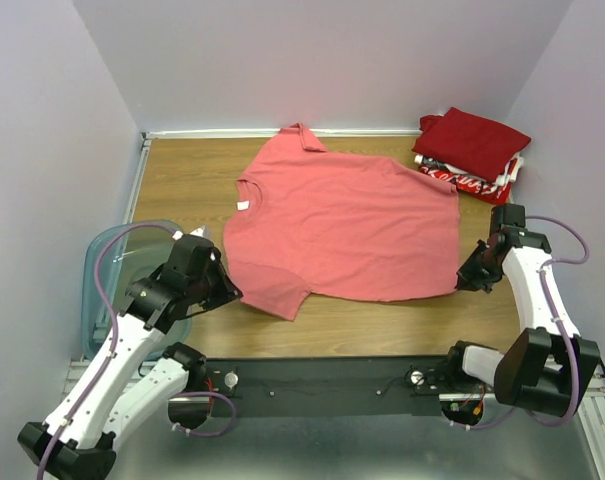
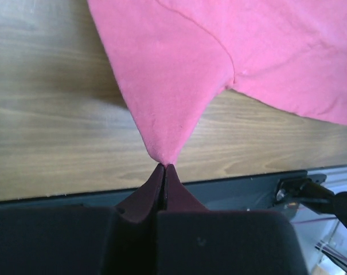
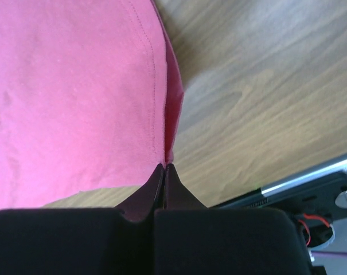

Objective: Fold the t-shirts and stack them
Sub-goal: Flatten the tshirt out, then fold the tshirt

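Observation:
The salmon-pink t-shirt (image 1: pixel 347 225) lies spread flat on the wooden table (image 1: pixel 182 175), collar toward the far left. My left gripper (image 1: pixel 232 293) is shut on its near-left sleeve corner (image 2: pixel 164 154). My right gripper (image 1: pixel 464 281) is shut on the shirt's near-right hem corner (image 3: pixel 166 154). A folded dark red t-shirt (image 1: pixel 477 140) lies on top of a folded red t-shirt with white print (image 1: pixel 472 182) at the far right corner.
A translucent blue-grey plastic bin (image 1: pixel 102 265) stands at the left table edge, partly under my left arm. The black base rail (image 1: pixel 322 378) runs along the near edge. Pale grey walls close in the table on three sides.

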Tool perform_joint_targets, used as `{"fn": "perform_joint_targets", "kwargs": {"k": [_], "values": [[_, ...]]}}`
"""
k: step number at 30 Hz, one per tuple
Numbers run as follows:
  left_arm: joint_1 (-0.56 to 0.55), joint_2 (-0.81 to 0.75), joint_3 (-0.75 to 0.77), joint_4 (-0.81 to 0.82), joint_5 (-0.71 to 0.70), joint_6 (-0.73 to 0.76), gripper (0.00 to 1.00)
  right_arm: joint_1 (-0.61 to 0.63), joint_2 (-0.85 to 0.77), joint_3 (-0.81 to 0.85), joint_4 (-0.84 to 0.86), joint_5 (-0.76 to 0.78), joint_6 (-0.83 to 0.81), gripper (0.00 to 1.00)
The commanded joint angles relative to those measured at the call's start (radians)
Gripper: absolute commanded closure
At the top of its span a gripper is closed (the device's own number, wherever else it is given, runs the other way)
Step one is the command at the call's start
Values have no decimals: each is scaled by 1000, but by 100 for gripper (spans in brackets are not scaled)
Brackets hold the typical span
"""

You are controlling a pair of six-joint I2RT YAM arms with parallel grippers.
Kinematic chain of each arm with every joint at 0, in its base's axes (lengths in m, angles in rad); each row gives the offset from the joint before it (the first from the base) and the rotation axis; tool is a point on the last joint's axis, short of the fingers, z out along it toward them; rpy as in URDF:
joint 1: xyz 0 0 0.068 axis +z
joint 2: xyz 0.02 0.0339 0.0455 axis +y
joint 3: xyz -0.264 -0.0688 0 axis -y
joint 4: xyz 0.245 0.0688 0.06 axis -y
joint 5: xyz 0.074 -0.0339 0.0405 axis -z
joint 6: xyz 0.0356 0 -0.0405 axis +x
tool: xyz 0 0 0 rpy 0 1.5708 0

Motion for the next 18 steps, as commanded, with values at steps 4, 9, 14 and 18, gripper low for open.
{"fn": "perform_joint_targets", "kwargs": {"k": [4, 9, 14, 18], "values": [[-6, -44, 60, -85, 42, -56, 100, -8, -56, 26, -102, -24, 34, 100], [-5, 97, 97, -8, -10, 39, 100, -8, 4, 54, -85, -15, 42, 99], [-5, 256, 194, 81, -98, 131, 100, -8, 88, 120, -41, -11, 24, 100], [0, 371, 258, 173, -93, 168, 100, -8, 178, 173, -19, -41, 5, 99]]}}
